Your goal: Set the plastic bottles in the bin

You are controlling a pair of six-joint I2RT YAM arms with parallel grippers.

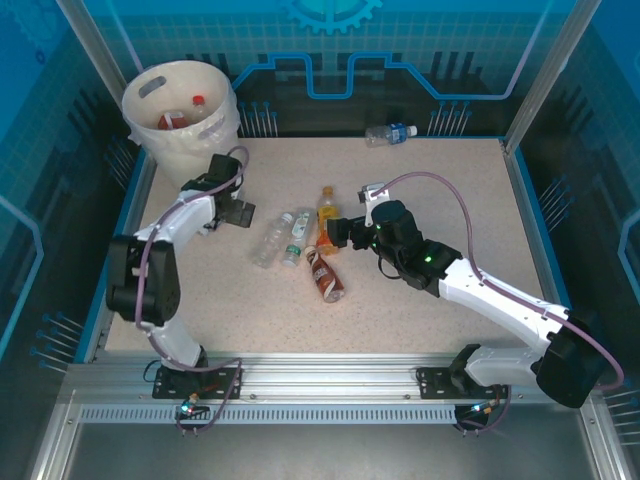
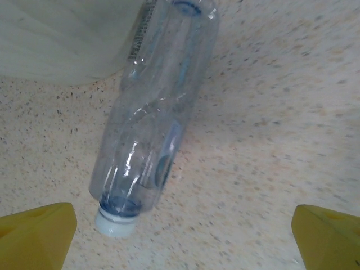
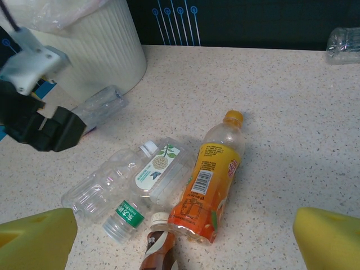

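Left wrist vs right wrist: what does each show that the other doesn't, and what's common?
Left wrist, not right: the white cap of the clear ribbed plastic bottle lying beside the cream-white plastic bin.
Right wrist, not left: an orange-capped, orange-labelled bottle, a clear white-capped bottle, a clear bottle with leaf and green labels, a brown bottle's top, a clear bottle near the far edge of the speckled table.
Both: the bin's wall, the table, and apparently that same ribbed bottle.
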